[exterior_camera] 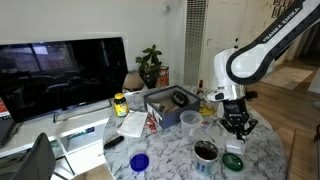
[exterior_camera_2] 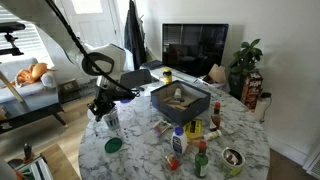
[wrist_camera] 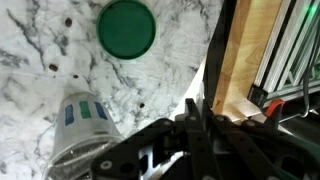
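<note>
Exterior view: marble table carries a grey bin with dark oddments inside, a clear cup, and a bowl that is dark within. A green lid lies flat near the table edge. The hand hangs just above the lid, fingers drawn together, most likely holding something thin. Exterior view: same bin, a pale object lying in it. A clear jar stands on the table, contents not discernible, with the green lid close beside it. The hand is just beside the jar's top; contact not clear. Wrist view: jar with a white-and-blue label, lid apart from it on the marble, and the hand closed, most likely on something thin, by the table edge.
</note>
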Controlling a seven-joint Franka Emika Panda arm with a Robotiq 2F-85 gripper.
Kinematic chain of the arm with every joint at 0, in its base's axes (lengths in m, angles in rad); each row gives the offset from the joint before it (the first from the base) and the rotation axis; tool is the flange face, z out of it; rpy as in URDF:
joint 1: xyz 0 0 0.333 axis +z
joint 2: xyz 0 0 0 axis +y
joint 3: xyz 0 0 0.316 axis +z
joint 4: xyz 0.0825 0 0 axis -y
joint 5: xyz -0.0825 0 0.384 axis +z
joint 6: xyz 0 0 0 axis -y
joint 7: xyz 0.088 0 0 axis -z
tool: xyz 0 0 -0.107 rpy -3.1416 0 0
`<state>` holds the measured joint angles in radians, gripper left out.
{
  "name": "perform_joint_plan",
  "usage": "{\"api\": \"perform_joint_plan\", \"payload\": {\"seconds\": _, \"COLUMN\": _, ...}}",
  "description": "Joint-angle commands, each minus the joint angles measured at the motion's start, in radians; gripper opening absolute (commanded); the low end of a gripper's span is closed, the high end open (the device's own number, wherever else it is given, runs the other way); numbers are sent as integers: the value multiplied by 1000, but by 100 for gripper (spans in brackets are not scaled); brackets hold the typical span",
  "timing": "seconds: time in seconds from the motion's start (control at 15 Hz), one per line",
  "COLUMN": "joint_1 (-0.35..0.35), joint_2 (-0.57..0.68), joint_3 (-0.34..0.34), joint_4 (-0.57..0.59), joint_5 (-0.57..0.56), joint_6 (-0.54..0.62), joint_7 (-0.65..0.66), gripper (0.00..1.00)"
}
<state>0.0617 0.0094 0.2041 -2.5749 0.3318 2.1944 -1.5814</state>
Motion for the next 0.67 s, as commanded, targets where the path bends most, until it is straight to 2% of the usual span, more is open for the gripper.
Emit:
{"api": "perform_joint_plan", "payload": {"seconds": 0.0, "joint_1": 44, "joint_2": -16, "joint_3": -21, "joint_4": 2, "joint_5": 0, "joint_6": -1, "joint_7": -5, "gripper": 6}}
{"api": "perform_joint_plan", "payload": {"seconds": 0.2, "joint_1": 71, "joint_2": -41, "joint_3": -16, "joint_4": 2, "joint_5": -1, "joint_6": -1, "joint_7": -8, "gripper": 6}}
{"api": "perform_joint_plan", "payload": {"seconds": 0.27, "joint_1": 71, "joint_2": -42, "joint_3": -17, "joint_4": 2, "joint_5": -1, "joint_6": -1, "joint_7": -10, "gripper": 2}}
{"api": "perform_joint_plan", "payload": {"seconds": 0.4, "joint_1": 85, "joint_2": -40, "joint_3": -9, "joint_4": -3, "joint_5": 10, "joint_6": 46, "joint_7": -52, "gripper": 2}}
{"api": "perform_joint_plan", "payload": {"seconds": 0.6, "joint_1": 117, "joint_2": -32, "joint_3": 13, "joint_4": -6, "joint_5": -59, "joint_6": 154, "joint_7": -53, "gripper": 2}}
